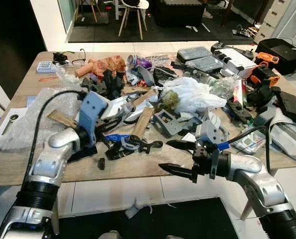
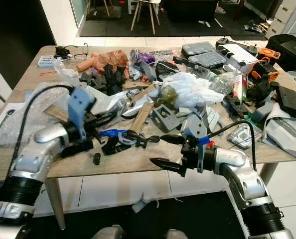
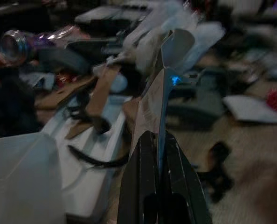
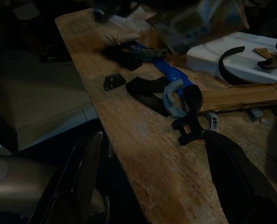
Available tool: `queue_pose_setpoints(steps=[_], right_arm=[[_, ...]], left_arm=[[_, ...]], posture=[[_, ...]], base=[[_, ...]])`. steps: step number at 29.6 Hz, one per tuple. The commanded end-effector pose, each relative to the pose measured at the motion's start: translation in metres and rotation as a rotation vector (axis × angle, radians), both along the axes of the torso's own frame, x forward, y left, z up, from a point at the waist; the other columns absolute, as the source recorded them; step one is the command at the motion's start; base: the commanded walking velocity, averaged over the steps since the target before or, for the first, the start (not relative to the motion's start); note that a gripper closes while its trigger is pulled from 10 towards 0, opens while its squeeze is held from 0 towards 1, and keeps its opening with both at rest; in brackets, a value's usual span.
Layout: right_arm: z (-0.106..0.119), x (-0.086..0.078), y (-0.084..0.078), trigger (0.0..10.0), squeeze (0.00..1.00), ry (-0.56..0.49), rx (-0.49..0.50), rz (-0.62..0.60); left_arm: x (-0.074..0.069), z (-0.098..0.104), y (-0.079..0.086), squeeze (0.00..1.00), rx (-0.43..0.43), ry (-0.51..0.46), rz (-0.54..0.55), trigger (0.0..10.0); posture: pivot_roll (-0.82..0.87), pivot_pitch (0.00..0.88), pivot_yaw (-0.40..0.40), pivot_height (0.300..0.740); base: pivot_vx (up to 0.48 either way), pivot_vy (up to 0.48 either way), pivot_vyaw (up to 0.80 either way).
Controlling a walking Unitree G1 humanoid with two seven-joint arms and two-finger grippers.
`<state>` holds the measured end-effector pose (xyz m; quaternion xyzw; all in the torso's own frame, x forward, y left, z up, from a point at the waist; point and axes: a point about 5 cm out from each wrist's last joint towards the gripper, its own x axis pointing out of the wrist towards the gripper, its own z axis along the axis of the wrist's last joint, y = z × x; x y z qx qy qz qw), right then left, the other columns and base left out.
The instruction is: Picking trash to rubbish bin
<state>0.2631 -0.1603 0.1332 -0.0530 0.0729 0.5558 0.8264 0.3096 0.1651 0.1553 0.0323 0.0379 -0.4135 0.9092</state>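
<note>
While the right gripper (image 1: 180, 158) hovers at the front edge of the wooden table (image 1: 138, 169), its two black fingers stand wide apart and hold nothing, one over the tabletop and one past the edge. The left gripper (image 3: 159, 154) is over the left half of the table, its fingers pressed together on a thin sheet of paper or card (image 3: 164, 88) that stands up between them. The trash lies heaped across the tabletop: a crumpled white plastic bag (image 1: 193, 93) near the middle, bubble wrap (image 1: 26, 119) at the left, strips of cardboard (image 1: 142, 121), and small black plastic parts (image 1: 138, 145) just ahead of the right gripper.
</note>
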Motion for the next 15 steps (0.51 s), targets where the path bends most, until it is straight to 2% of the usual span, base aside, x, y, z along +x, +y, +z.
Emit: queue_pose_setpoints(steps=[1,2,7,8,11,12,13,15], right_arm=[[0.002,-0.001,0.001,10.0,0.00,-0.005,-0.001,0.006],[0.002,-0.001,0.001,10.0,0.00,-0.005,-0.001,0.006],[0.002,0.000,0.001,10.0,0.00,-0.005,-0.002,0.004],[0.002,0.000,0.001,10.0,0.00,-0.005,-0.002,0.004],[0.001,0.000,0.001,10.0,0.00,-0.004,-0.001,0.004],[0.001,0.000,0.001,10.0,0.00,-0.004,-0.001,0.004],[0.001,0.000,0.001,10.0,0.00,-0.004,0.000,0.004],[0.001,0.000,0.002,10.0,0.00,-0.004,0.001,0.002]], left_arm=[[-0.007,0.000,0.001,0.00,-0.086,0.027,-0.045,10.0],[-0.007,0.000,0.001,0.00,-0.086,0.027,-0.045,10.0],[-0.018,0.006,0.003,0.00,-0.232,0.045,-0.122,10.0],[-0.021,0.007,0.003,0.00,-0.263,0.045,-0.141,0.0],[-0.027,0.013,0.003,0.00,-0.352,0.014,-0.178,0.0],[-0.027,0.013,0.003,0.00,-0.352,0.014,-0.178,0.0],[-0.028,0.015,0.004,0.00,-0.374,0.008,-0.176,10.0],[-0.030,0.015,0.006,0.00,-0.402,0.002,-0.170,10.0]], posture=[[-0.02,0.000,-0.015,0.740],[-0.02,0.000,-0.015,0.740],[-0.02,0.000,-0.015,0.740],[-0.02,0.000,-0.015,0.740],[-0.02,0.000,-0.013,0.740],[-0.02,0.000,-0.013,0.740],[-0.02,0.000,-0.013,0.740],[-0.02,0.000,-0.012,0.740]], base=[[0.000,0.000,0.00],[0.000,0.000,0.00],[0.000,0.000,0.00],[0.000,0.000,0.00],[0.000,0.000,0.00],[0.000,0.000,0.00],[0.000,0.000,0.00],[0.000,0.000,0.00]])
